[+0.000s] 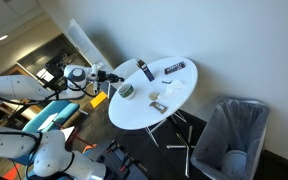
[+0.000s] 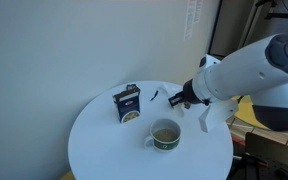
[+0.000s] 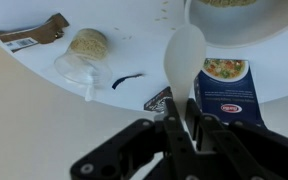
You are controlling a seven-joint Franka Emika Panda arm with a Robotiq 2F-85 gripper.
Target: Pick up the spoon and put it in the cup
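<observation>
— What surrounds you?

— A round white table (image 2: 102, 150) in front of a plain pale wall. In an exterior view a grey bin (image 1: 250, 124) stands on the dark floor at the lower right of the frame, with a pale rounded container (image 1: 234, 159) lying in it.

— And on the table?

— The olive-grey cup (image 2: 165, 144) sits upright at lower centre, with grains inside. A blue food box (image 2: 129, 103) stands up and to its left, apart from it. In the wrist view a clear packet (image 3: 82, 52) lies at upper left, with a dark flat packet (image 3: 32, 30) beyond it.

— The spoon?

— The white spoon (image 3: 184, 55) is in my hand (image 3: 187, 120), which is clenched on its handle. Its bowl sticks up mid-frame, above the table just left of the box, outside the cup.
</observation>
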